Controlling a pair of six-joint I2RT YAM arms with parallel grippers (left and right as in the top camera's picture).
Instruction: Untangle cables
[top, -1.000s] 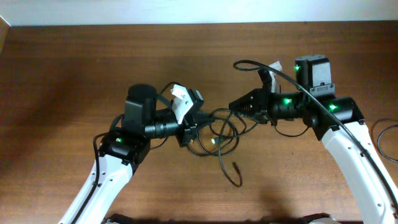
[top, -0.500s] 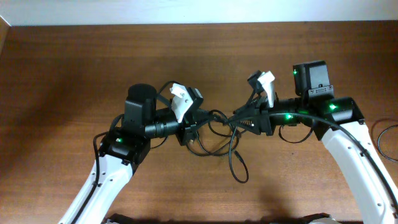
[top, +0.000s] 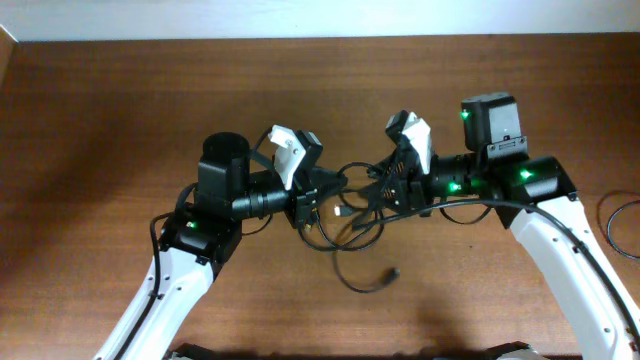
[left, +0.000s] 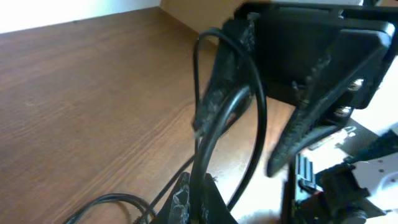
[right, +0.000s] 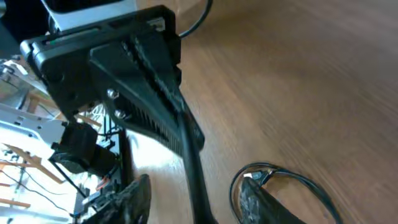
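The cables are thin black cords in a loose tangle on the wooden table between my two arms, with one tail ending in a plug. My left gripper is shut on one cord, seen pinched between its jaws in the left wrist view, where the cord arches up towards the right gripper. My right gripper faces the left one closely. Its fingers are apart with that cord running between them, untouched. A cord loop with a metallic plug lies beside its right finger.
The table is brown wood with a white wall behind its far edge. Another thin black loop lies at the table's right edge. The left gripper fills the upper left of the right wrist view.
My right gripper has moved left and turned, closing on the left gripper. The tangle has bunched between them, and the loose plug tail has shifted right. The left arm has barely moved.
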